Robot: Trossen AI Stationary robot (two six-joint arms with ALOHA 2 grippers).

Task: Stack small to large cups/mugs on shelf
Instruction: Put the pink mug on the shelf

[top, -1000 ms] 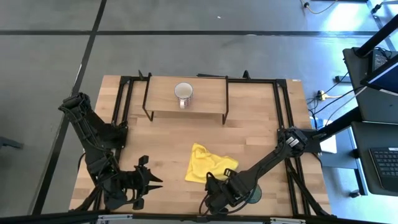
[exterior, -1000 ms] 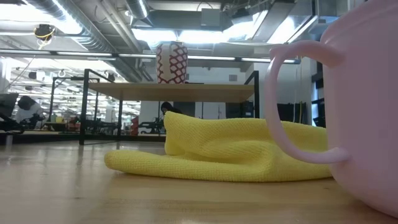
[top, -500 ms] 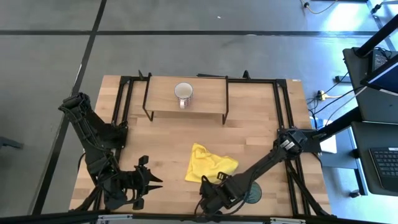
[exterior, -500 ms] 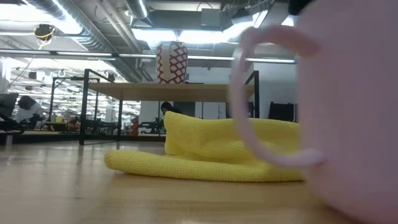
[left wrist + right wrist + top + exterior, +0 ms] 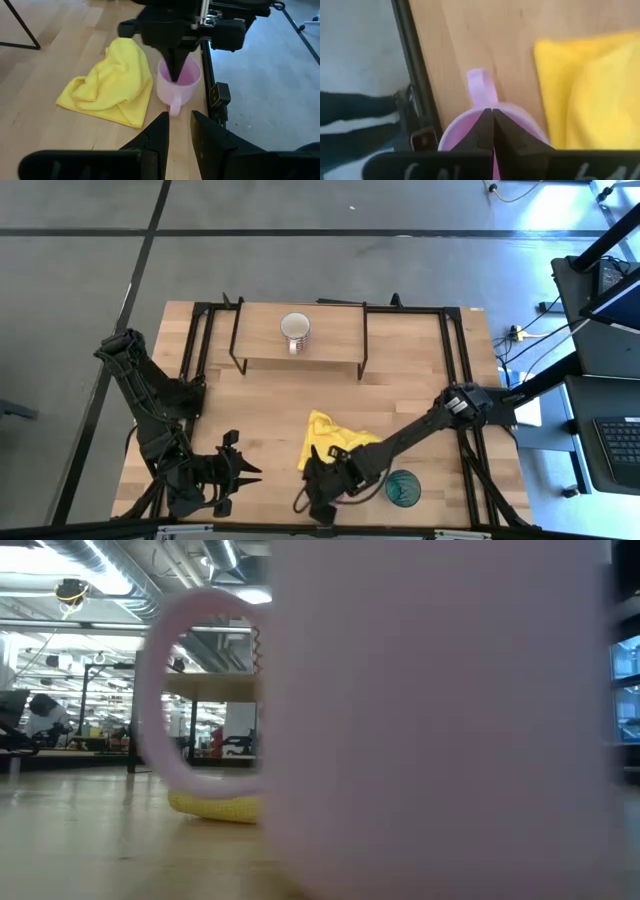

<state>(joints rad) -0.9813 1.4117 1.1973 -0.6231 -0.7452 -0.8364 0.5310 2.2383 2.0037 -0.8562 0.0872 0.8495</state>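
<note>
Pink small plastic mug (image 5: pixel 178 83) dragged clear of translucent teal tumbler (image 5: pixel 402 488), now just beside yellow cloth (image 5: pixel 335 443), away from tumbler. Right gripper (image 5: pixel 175 73) pinched shut on mug rim. White patterned mug (image 5: pixel 294 330) already on shelf (image 5: pixel 330 332), beyond cloth. Left gripper (image 5: pixel 178 131) idle, slightly parted, empty.

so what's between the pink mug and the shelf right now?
The yellow cloth lies between the pink mug, held by the right gripper, and the shelf; past the cloth, bare tabletop. The high view shows it.
</note>
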